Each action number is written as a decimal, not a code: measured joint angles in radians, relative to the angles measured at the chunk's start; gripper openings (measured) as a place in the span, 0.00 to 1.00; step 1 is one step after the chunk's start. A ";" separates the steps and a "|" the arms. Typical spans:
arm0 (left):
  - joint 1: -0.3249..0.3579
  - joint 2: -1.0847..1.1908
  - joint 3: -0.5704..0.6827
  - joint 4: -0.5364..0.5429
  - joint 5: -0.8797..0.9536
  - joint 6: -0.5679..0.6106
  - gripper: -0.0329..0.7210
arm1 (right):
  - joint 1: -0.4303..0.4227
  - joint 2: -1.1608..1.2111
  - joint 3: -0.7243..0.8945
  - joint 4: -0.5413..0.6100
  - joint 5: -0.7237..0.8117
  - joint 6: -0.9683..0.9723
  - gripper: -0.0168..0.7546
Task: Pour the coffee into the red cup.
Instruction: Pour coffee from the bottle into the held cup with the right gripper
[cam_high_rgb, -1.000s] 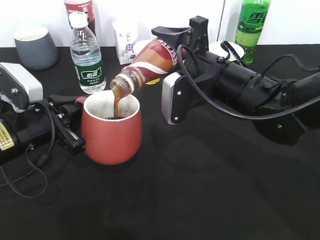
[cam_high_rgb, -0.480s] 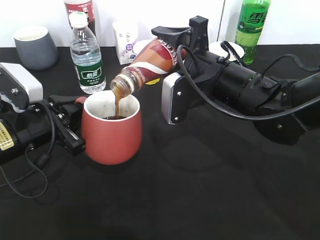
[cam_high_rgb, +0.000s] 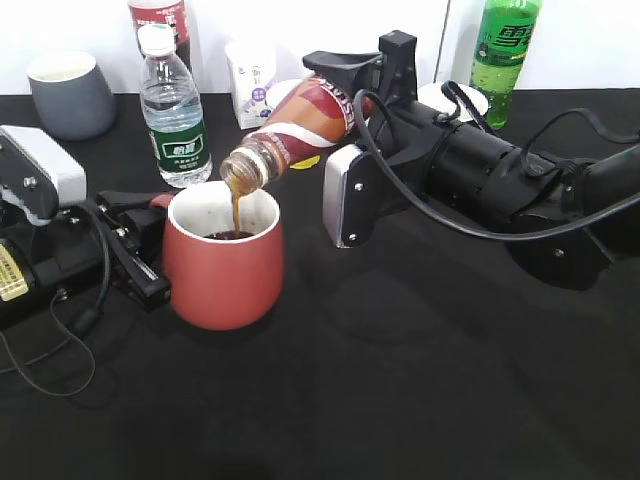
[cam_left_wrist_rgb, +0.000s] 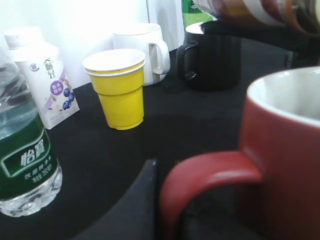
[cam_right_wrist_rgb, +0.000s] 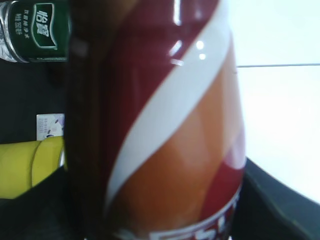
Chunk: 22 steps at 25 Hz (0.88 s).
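Note:
The coffee bottle (cam_high_rgb: 300, 125) is tilted mouth-down to the left, and a brown stream falls from it into the red cup (cam_high_rgb: 222, 265). My right gripper (cam_high_rgb: 352, 82) is shut on the bottle's body; the label fills the right wrist view (cam_right_wrist_rgb: 165, 130). The red cup is held above the black table with brown liquid inside. Its handle points left and sits between the fingers of my left gripper (cam_high_rgb: 140, 240), which is shut on it. In the left wrist view the handle (cam_left_wrist_rgb: 210, 175) lies against a black finger (cam_left_wrist_rgb: 142, 200) of that gripper.
A water bottle (cam_high_rgb: 173, 110) with a green label stands just behind the cup. A grey mug (cam_high_rgb: 70, 93) is at the back left, a green soda bottle (cam_high_rgb: 505, 50) at the back right. A yellow cup (cam_left_wrist_rgb: 118, 87), white mug (cam_left_wrist_rgb: 142, 47), black mug (cam_left_wrist_rgb: 212, 60) and milk carton (cam_left_wrist_rgb: 50, 85) stand behind.
The coffee keeps pouring and the stream is a little thinner. Neither arm nor the cup has visibly moved.

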 joint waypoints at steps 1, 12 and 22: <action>0.000 0.000 0.000 0.000 0.000 0.000 0.11 | 0.000 0.000 0.000 0.000 0.000 -0.001 0.72; 0.000 0.000 0.000 0.000 0.004 0.000 0.11 | 0.000 0.000 0.000 0.000 -0.001 -0.014 0.72; 0.000 0.000 0.000 0.000 0.004 0.000 0.11 | 0.000 0.000 0.000 0.000 -0.001 -0.024 0.72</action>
